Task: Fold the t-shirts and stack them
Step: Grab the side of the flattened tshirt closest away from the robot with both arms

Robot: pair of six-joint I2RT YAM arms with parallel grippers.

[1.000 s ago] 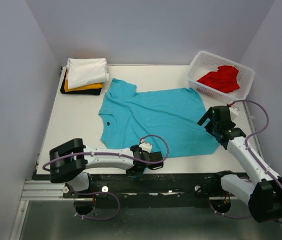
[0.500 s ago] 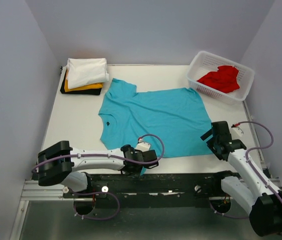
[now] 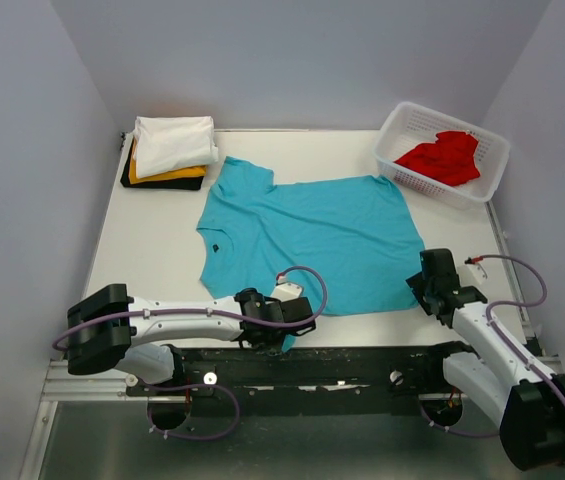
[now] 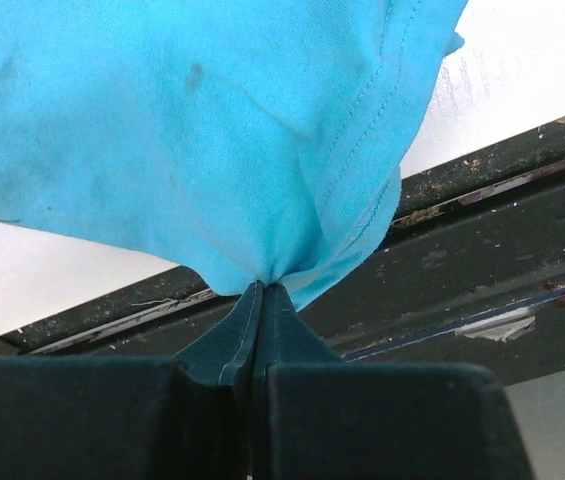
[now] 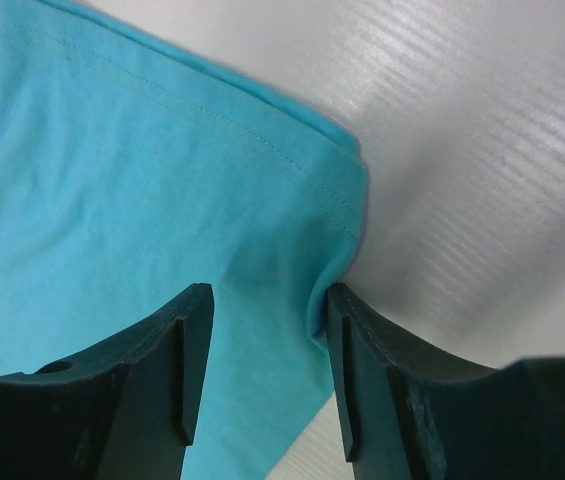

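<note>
Your left gripper [image 4: 259, 292] is pinched tight on the near edge of the teal-blue short-sleeved cloth t-shirt [image 3: 312, 235], at what looks like the near sleeve. That bit overhangs the edge of the white table [image 3: 162, 250].

The shirt lies flat, just left of and nearer than the white plastic lattice basket [image 3: 390, 140]. Its long axis runs sideways, with the hem toward the basket and the collar away from it.

Your right gripper [image 5: 267, 300] sits at the shirt's hem corner, straight toward you from the basket. Its jaws stand partway apart, straddling that corner. One finger [image 5: 347, 340] touches the cloth edge, but I see no grip yet. From that gripper the cloth spreads ahead and leftward, with bare table on the basket side. The right arm is the nearer one to this corner.

A crumpled red t-shirt [image 3: 442, 158] sits in the basket. Far left of the basket are the folded white t-shirt [image 3: 174, 140], yellow-orange t-shirt [image 3: 167, 175] and black t-shirt [image 3: 162, 184], stacked.

There are no readable brands or text. A small dark mark by the collar is too small to make out.
</note>
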